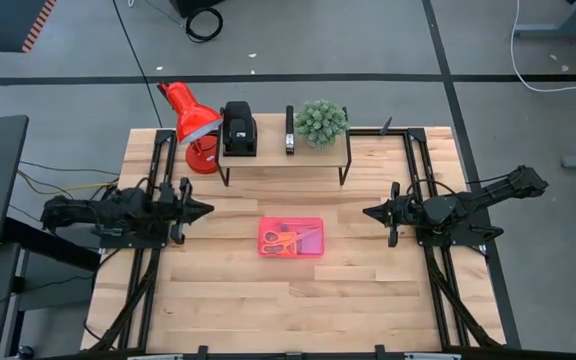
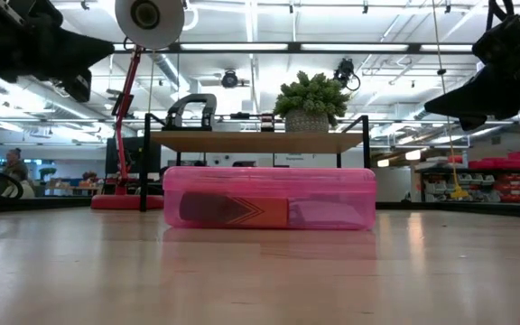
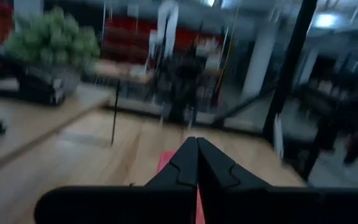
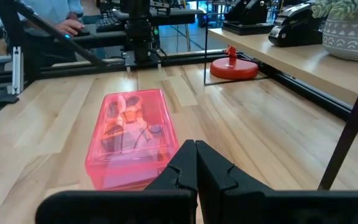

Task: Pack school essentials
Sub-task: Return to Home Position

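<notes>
Your pink supply box (image 1: 291, 238) lay flat near the middle of the counter (image 1: 268, 310), lid down, in front of the raised shelf (image 1: 283, 155) and between the two arms. Through the tinted lid you could pick out the orange-handled scissors (image 1: 281, 243) from above. The rest of the contents showed only as a jumble of pale and orange shapes, and from counter height as a dark block against the front wall. Your left tool (image 1: 206, 209) hung above the counter's left side, well apart from the box, with its fingers (image 3: 185, 165) pressed together on nothing. Its wrist camera was blurred, so the box showed there only as a red sliver behind the fingertips. Your right tool (image 1: 368, 212) hung over the right side, pointing at the box. It was likewise pinched closed and empty, and its own fingers cut off the box's near corner. A person (image 4: 61, 15) at a desk beyond the counter was cropped at the frame's edge.
</notes>
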`<state>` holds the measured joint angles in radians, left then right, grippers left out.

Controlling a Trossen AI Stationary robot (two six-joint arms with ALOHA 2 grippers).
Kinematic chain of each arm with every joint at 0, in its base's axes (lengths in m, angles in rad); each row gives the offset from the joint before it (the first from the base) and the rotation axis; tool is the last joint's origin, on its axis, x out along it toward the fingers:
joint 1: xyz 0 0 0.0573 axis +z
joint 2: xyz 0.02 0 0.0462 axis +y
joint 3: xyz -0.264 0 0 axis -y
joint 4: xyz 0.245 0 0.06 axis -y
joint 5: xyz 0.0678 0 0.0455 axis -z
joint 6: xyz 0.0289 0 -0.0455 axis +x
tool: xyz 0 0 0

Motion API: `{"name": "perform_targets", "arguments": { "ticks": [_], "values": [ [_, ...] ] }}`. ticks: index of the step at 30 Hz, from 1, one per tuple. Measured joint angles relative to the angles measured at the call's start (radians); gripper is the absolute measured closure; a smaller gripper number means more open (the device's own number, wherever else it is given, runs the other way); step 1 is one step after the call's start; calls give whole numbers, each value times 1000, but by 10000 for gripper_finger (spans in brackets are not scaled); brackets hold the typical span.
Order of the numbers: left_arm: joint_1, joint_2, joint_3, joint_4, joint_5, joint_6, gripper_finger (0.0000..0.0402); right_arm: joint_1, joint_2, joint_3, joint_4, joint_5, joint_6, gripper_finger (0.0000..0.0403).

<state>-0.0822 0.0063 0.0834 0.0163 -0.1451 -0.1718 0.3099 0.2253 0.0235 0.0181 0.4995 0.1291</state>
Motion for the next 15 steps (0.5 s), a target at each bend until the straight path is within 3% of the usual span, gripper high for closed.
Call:
{"name": "perform_targets", "arguments": {
  "ticks": [2, 15],
  "values": [
    [0, -1, -74, 156, 0, -3, 397, 0, 0, 0, 0, 0, 1, 397],
    [1, 19, -75, 161, -18, 56, 393, 0, 2, 0, 0, 0, 2, 397]
  ]
}}
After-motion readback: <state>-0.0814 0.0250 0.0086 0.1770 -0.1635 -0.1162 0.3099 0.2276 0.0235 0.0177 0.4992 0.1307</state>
